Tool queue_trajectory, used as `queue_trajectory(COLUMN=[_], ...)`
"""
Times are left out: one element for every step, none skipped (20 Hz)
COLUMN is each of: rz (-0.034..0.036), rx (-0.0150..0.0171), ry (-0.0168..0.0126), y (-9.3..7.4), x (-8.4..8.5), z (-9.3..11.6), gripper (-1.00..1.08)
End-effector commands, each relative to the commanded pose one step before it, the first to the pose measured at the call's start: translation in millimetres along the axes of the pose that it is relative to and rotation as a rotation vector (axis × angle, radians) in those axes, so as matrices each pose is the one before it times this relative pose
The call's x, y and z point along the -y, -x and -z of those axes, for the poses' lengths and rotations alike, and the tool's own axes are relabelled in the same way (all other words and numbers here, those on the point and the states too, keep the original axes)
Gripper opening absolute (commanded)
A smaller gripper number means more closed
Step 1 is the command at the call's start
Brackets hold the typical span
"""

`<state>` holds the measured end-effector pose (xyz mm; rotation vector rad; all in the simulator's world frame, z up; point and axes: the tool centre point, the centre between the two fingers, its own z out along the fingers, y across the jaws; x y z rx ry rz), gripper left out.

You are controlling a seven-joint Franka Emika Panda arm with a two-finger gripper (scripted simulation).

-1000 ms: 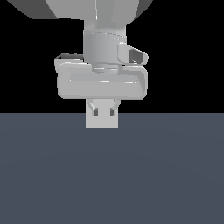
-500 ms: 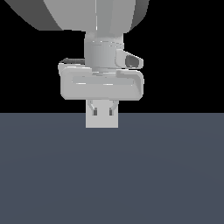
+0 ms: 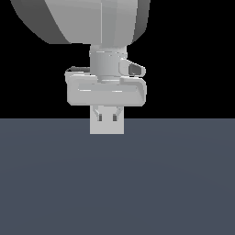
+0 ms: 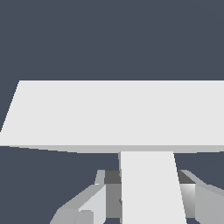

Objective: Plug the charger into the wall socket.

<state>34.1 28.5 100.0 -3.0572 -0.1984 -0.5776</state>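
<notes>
Compared with one second earlier, gripper (image 3: 107,111) housing and arm appear marginally lower; nothing else has shifted. Fingers (image 4: 87,205) are closed against the charger (image 4: 151,188), gripping its sides. Charger front end meets the wall socket (image 3: 107,125), an upright light-grey plate on the dark floor (image 3: 117,183).

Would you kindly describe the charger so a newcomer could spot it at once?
In the wrist view, find the broad pale wall socket. The charger is the narrow whitish block running up to its edge, held in the gripper. It is plain and far narrower than that plate.
</notes>
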Motion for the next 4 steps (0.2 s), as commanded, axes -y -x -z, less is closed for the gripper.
queue_trajectory(rz=[-0.00005,0.00000,0.00000,0.00000], rx=[-0.00021,0.00000,0.00000,0.00000], ry=[0.00011,0.00000,0.00000,0.00000], y=[-1.93,0.20,0.42,0.17], x=[-0.14,-0.05,-0.04,-0.01], z=[-0.60,0.07,0.16,0.06], gripper=[-1.00,-1.00,-1.00,-1.00])
